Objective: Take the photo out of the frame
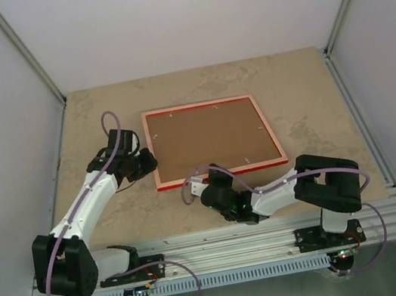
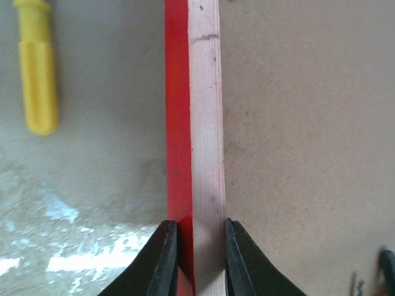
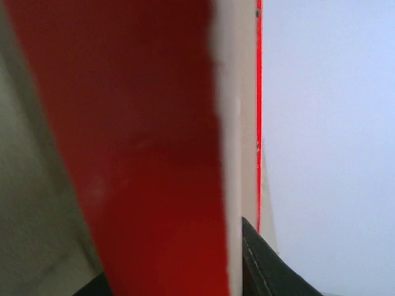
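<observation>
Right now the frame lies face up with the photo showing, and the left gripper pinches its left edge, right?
No: the frame lies face down, its brown backing board up and no photo showing, as the top view shows. The left gripper does pinch its left edge.

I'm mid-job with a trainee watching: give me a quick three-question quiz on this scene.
1. True or false: the frame lies face up, with its glass showing.
2. The left gripper is shut on: A) the frame's left rim, B) a cup, C) nothing.
3. Which edge of the frame is the right gripper at?

Key:
1. False; the brown back faces up.
2. A.
3. The near edge, close to its middle.
</observation>
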{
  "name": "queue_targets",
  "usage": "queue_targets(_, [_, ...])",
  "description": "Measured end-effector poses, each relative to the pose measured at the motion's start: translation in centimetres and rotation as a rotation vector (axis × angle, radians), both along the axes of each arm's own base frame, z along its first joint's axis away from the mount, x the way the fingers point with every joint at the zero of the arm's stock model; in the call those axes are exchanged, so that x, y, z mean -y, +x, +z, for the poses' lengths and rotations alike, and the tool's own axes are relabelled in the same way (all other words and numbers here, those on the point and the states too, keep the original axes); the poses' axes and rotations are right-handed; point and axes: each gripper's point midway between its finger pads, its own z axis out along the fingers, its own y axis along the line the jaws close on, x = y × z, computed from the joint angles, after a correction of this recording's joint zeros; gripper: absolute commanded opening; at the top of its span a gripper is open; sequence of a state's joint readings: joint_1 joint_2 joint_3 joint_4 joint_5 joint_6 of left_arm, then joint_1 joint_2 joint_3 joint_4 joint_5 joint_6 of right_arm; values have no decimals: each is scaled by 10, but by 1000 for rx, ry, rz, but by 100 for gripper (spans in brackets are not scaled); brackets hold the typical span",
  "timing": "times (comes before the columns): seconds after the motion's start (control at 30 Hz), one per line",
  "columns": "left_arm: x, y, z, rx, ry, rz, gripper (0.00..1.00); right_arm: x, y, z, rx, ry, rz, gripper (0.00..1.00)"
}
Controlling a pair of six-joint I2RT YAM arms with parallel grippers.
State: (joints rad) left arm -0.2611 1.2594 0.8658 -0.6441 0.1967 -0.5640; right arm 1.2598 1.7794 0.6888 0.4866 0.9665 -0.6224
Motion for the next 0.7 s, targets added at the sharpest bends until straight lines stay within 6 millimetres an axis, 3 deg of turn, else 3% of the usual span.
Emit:
queue_targets(0.1, [7, 6, 17, 64, -54, -3, 13, 9, -2, 9, 36, -100, 8, 1])
queue_targets(0.2, [4, 12, 33, 113, -106, 32, 24, 11, -2, 27, 51, -86, 12, 1])
queue_targets(0.33, [-20, 25, 64, 215, -167, 132, 45, 14, -3, 60, 70, -4, 11, 1])
queue_targets(0.47, [-39, 33, 106, 329, -210, 200, 59, 10, -4, 103, 66, 97, 16, 0])
queue_targets(0.6, [-45, 37, 156, 461, -246, 217, 73, -2, -4, 144, 30, 219, 33, 1])
queue_targets(0.7, [-47, 35, 190, 550, -254, 216, 77, -9, -5, 173, -14, 309, 51, 1])
